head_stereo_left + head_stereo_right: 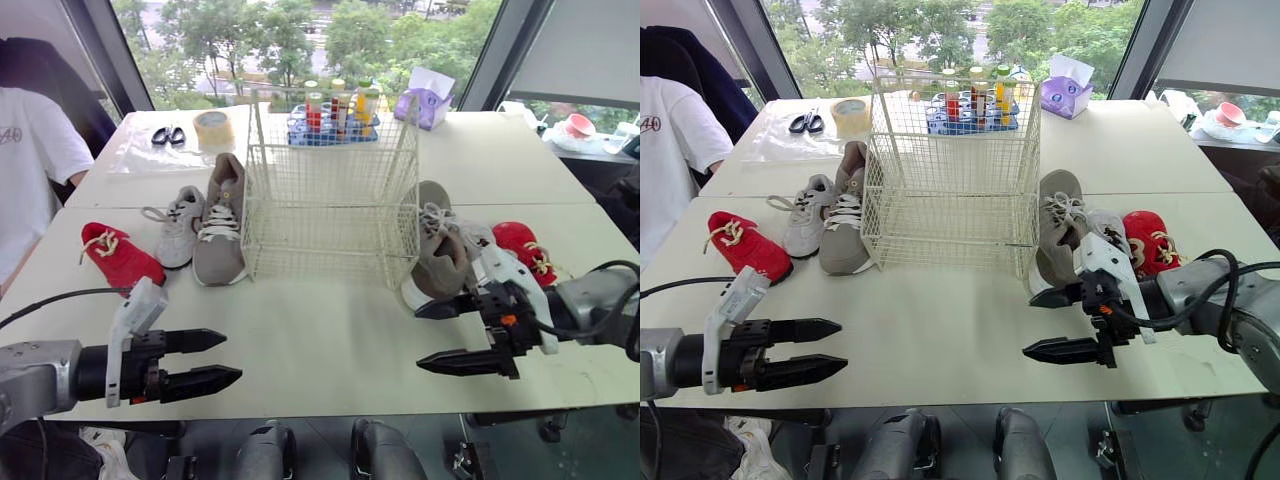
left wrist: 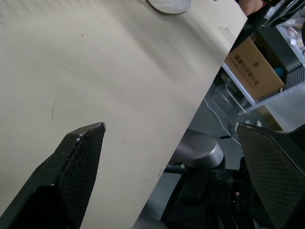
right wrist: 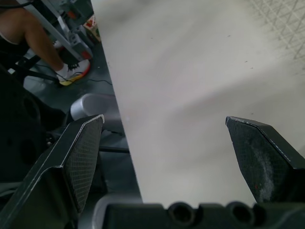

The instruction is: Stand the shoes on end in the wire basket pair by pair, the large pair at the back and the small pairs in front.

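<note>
The left gripper [image 1: 228, 358] has its fingers spread with nothing between them, low over the near edge of the white table [image 1: 330, 345]; the right gripper [image 1: 420, 340] is likewise spread and bare, its tips just in front of the right-hand shoes. The wire basket [image 1: 330, 205] stands mid-table; flat on the table to its left lie a large taupe shoe [image 1: 222, 225], a small grey sneaker [image 1: 180, 228] and a small red shoe [image 1: 120, 257]; to its right lie a second taupe shoe [image 1: 437, 245], a second grey sneaker [image 1: 1102, 222] and a second red shoe [image 1: 525, 248].
</note>
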Robot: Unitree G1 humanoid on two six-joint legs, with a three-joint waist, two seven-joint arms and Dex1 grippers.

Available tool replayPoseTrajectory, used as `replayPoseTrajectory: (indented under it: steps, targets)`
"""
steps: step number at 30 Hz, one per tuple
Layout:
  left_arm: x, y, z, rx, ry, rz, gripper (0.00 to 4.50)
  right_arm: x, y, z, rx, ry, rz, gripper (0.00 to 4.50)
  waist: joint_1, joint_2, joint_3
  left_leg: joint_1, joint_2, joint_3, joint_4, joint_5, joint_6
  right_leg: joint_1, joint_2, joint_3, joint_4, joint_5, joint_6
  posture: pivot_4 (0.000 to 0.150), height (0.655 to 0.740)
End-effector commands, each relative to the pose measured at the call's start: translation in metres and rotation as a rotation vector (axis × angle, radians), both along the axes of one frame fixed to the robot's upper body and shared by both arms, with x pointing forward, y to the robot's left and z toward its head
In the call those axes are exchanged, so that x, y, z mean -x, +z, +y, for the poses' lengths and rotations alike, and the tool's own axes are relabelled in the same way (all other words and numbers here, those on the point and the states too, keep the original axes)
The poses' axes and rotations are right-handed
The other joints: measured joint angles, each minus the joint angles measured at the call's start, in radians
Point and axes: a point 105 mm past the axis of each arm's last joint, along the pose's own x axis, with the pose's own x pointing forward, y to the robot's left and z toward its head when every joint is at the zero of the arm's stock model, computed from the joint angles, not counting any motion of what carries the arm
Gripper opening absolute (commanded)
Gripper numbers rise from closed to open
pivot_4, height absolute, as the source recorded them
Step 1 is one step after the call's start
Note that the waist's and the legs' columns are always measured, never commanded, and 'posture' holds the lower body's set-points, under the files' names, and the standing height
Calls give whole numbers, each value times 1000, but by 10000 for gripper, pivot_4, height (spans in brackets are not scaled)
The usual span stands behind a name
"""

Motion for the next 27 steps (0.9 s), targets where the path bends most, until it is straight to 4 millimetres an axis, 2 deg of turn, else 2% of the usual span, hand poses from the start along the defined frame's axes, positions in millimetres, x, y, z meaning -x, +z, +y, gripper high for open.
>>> replayPoseTrajectory:
  steps: [1,10,16,19,23,27]
  targets:
    - [-5,6,1,9,3,-44,45000,-1,5,2,-7,8,-27,44398,1,0,0,0,0,0,0,0,0,0,0,0,0,0,0,1500,7400]
    - [-18,10,-2,18,44,-119,45000,-7,3,-2,3,-17,-70,44398,0,0,0,0,0,0,0,0,0,5,0,0,0,0,0,1500,7400]
    - [-27,8,4,31,85,-138,45000,-20,6,-11,33,-61,-113,44398,0,0,0,0,0,0,0,0,0,5,1,0,0,0,0,1500,7400]
    - [-34,6,8,14,98,-159,45000,-21,32,-15,36,-51,-133,44398,0,1,0,0,0,1,0,0,0,5,1,0,1,0,0,1500,7400]
    - [-45,54,3,33,26,-294,45000,-24,71,0,18,46,-207,44398,1,0,1,0,0,0,1,1,0,3,2,0,2,0,0,1500,7400]
    - [-35,83,-12,2,-111,-357,45000,-47,82,16,70,111,-287,44398,-8,0,0,0,0,1,0,0,0,0,1,0,0,0,0,1500,7400]
